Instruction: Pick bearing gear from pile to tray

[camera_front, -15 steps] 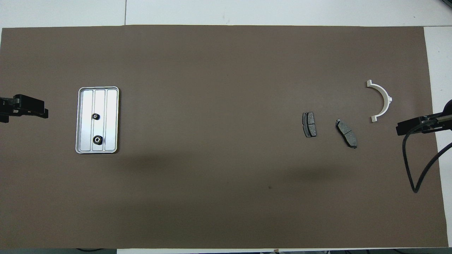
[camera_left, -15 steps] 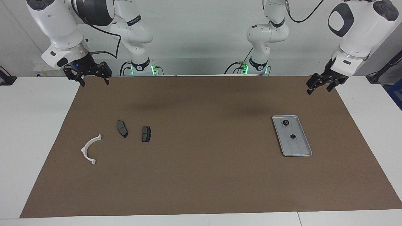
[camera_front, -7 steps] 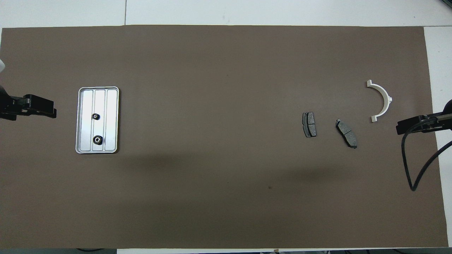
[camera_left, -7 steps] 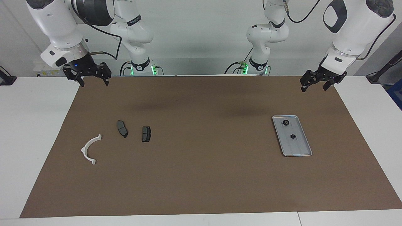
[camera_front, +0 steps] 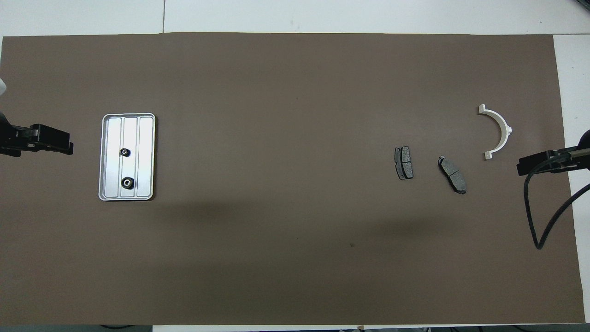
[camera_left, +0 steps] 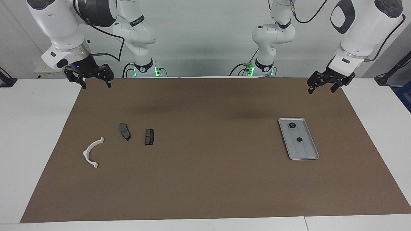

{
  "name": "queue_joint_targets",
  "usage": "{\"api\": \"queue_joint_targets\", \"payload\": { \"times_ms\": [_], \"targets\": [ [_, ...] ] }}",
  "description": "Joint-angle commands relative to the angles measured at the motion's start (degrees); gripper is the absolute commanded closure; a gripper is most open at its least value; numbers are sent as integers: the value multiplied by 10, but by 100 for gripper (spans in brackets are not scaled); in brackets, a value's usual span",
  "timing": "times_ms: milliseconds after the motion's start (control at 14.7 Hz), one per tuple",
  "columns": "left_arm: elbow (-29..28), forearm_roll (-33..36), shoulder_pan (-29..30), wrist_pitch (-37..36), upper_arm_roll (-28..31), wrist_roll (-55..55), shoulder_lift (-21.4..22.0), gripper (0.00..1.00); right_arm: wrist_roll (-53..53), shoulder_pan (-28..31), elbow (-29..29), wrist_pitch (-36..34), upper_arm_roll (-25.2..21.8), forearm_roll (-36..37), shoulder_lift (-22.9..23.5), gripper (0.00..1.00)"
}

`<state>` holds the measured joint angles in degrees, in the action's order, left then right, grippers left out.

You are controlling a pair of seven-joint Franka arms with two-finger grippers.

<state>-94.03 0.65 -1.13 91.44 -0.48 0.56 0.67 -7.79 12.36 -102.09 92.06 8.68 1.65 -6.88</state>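
Bearing gears (camera_left: 292,125): you see two in the tray (camera_left: 307,154); both the left gripper (camera_left: 322,86) and the right gripper (camera_left: 95,81) are spread, holding nothing.

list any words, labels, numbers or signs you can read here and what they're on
Nothing here can be read.
Dark band on the right arm: faint marks, too small to read.
Tray, two gears, two dark plates, white bracket, brown mat: no text or signs.

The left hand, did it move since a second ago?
Yes. The left hand drifted along the mat's robot-side edge toward the table's middle.
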Motion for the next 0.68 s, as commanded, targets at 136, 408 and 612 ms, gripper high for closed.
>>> {"api": "queue_joint_targets", "payload": {
  "times_ms": [136,408,612],
  "targets": [
    [5,10,-3,-2,3,10,1,0,3,7,-19,16,3,0,-14,0],
    [5,9,-4,1,2,6,1,0,2,7,-19,16,3,0,-14,0],
    [5,8,-4,0,2,4,1,0,2,7,-19,16,3,0,-14,0]
  ]
}}
